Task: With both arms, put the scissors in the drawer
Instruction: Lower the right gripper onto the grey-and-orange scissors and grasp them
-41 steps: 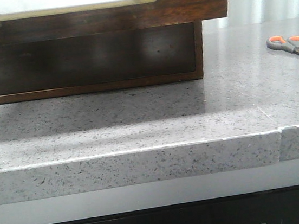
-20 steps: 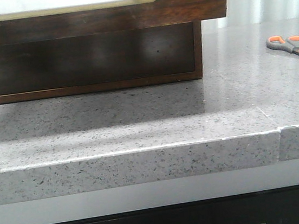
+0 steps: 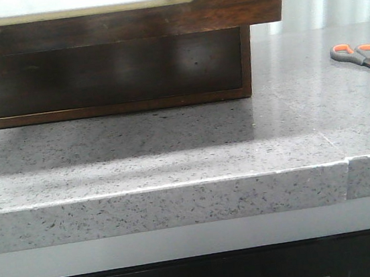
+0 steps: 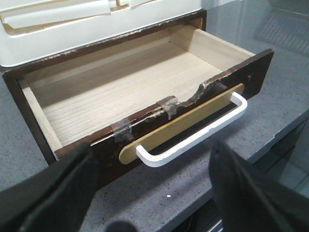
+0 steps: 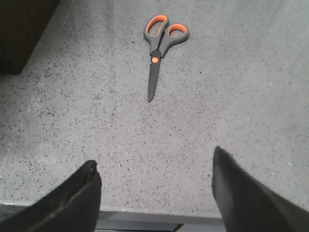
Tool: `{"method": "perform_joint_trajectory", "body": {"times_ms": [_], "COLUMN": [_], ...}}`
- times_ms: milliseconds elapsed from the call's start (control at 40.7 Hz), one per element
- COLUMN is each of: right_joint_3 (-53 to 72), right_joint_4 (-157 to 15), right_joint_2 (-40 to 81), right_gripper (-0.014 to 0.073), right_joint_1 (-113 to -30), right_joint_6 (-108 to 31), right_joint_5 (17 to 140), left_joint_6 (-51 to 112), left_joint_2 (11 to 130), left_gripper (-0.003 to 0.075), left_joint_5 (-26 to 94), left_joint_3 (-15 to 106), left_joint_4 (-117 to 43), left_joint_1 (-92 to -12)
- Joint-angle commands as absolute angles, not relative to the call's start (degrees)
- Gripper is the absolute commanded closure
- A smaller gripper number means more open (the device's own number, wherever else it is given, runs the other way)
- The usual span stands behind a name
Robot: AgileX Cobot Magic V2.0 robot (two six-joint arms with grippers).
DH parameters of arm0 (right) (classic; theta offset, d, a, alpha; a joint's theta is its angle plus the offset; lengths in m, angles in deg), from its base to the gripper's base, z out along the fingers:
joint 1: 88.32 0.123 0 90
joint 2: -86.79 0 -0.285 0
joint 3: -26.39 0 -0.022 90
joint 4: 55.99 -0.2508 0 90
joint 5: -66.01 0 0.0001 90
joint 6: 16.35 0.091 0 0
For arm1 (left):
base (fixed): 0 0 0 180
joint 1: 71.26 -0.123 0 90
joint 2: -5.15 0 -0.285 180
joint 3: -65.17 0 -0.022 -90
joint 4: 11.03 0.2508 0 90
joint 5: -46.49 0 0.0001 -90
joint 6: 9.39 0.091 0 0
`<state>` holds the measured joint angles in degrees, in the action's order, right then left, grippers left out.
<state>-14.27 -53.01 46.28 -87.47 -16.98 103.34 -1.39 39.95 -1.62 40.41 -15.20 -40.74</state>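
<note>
Left wrist view: the drawer [image 4: 145, 92] stands pulled out, its pale wooden inside bare; the chipped dark front carries a tan plate and a white handle [image 4: 193, 133], with two tape patches on the top edge.
Left gripper [image 4: 149, 193]: released, its fingers spread wide and holding nothing, just in front of the handle and apart from it.
Front view, left: the drawer [image 3: 109, 73] shows as a dark brown box under a front with a white panel in a tan rim.
Front view, right: the scissors [image 3: 361, 57] lie flat on the countertop [image 3: 172, 147], well apart from the drawer.
Right wrist view: the scissors [image 5: 159, 50] lie closed, orange-lined loops away from the camera, blade tip toward it.
Right gripper [image 5: 154, 191]: released and empty, fingers wide apart, above the counter and short of the scissors.
Done: the drawer appears open far enough to take the scissors.
Left to do: by my reading, grasp the scissors, carry them across, set them inside; perhaps shut the drawer.
Surface: grey speckled stone with a seam at the front edge.
Room: pale curtain behind; dark panel below.
</note>
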Motion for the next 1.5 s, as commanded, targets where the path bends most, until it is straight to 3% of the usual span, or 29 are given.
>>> {"method": "perform_joint_trajectory", "body": {"times_ms": [0, 418, 762, 1156, 1475], "right_joint_3": [-11.17, 4.03, 22.3, 38.44, 44.14], "right_joint_4": [-52.6, -53.74, -61.44, -62.18, -62.18], "right_joint_2": [43.12, 16.26, -4.92, -22.13, -28.94], "right_gripper": [0.0081, 0.0081, 0.0081, 0.0083, 0.0254], "right_joint_1": [-87.8, -93.12, -93.23, -93.23, -93.23], "right_joint_6": [-16.35, -15.3, -23.59, -23.74, -23.8], "right_joint_5": [100.53, 108.3, 114.6, 118.7, 120.12], "left_joint_6": [-2.07, -2.07, -2.07, -2.07, -2.07], "left_joint_2": [40.47, 40.47, 40.47, 40.47, 40.47], "left_gripper": [0.0239, 0.0239, 0.0239, 0.0239, 0.0239], "left_joint_5": [1.29, 1.13, 1.13, 1.13, 1.13], "left_joint_3": [42.34, 42.34, 42.34, 42.34, 42.34], "left_joint_4": [-17.24, -18.52, -18.52, -18.52, -18.52], "left_joint_1": [-40.22, -40.22, -40.22, -40.22, -40.22]}}
